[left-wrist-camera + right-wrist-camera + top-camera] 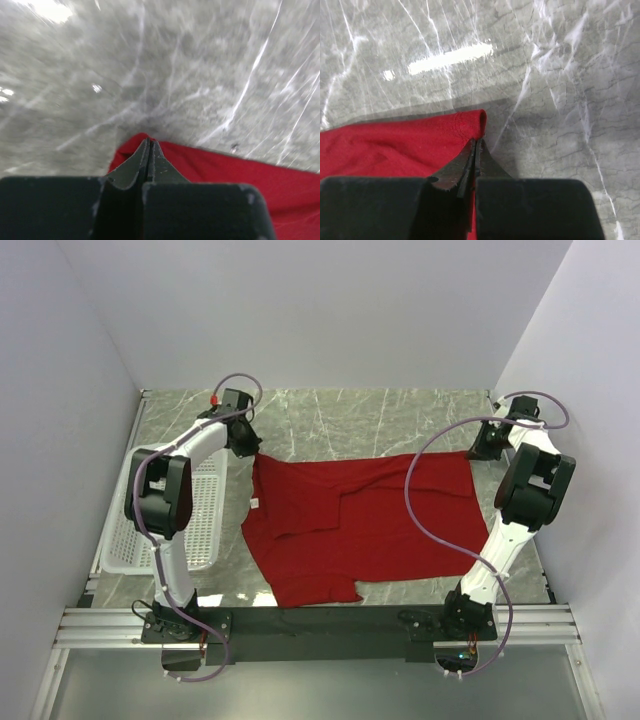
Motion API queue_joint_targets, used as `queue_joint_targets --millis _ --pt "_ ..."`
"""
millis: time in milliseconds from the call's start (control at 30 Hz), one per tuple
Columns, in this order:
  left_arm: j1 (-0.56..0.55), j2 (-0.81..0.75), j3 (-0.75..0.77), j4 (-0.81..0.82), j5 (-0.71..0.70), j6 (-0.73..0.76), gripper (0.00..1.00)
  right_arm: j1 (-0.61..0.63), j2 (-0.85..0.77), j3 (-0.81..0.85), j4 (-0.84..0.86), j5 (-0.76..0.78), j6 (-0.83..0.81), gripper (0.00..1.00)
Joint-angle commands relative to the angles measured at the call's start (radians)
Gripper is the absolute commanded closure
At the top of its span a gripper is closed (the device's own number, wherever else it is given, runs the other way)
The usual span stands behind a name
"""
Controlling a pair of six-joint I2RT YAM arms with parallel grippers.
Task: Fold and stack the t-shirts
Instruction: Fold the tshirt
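Observation:
A deep-red t-shirt (350, 525) lies spread on the marble table, partly folded over itself, with a small white tag (256, 504) near its left edge. My left gripper (248, 447) sits at the shirt's far left corner. In the left wrist view the gripper (148, 141) is shut, and the red cloth (240, 172) wraps round the tips. My right gripper (478, 452) is at the far right corner. The right wrist view has that gripper (476, 141) shut on the hemmed corner of the shirt (395, 145).
A white mesh basket (125, 540) stands at the left edge of the table, beside the left arm. The right arm's cable (415, 500) loops over the shirt's right part. Grey walls close in the marble table (360, 420) on three sides.

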Motion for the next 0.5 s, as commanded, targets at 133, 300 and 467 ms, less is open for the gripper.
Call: queue_joint_targets --millis 133,300,467 --pt "0.049 -0.007 0.122 0.046 -0.046 -0.041 0.99 -0.011 -0.027 0.039 0.092 -0.014 0.077 1.00" --pt "0.064 0.067 0.245 0.024 -0.026 -0.046 0.99 -0.011 0.023 0.108 0.086 -0.023 0.107 1.00" --pt "0.081 0.172 0.381 -0.013 -0.003 -0.043 0.99 -0.009 0.073 0.193 0.083 -0.033 0.143 1.00"
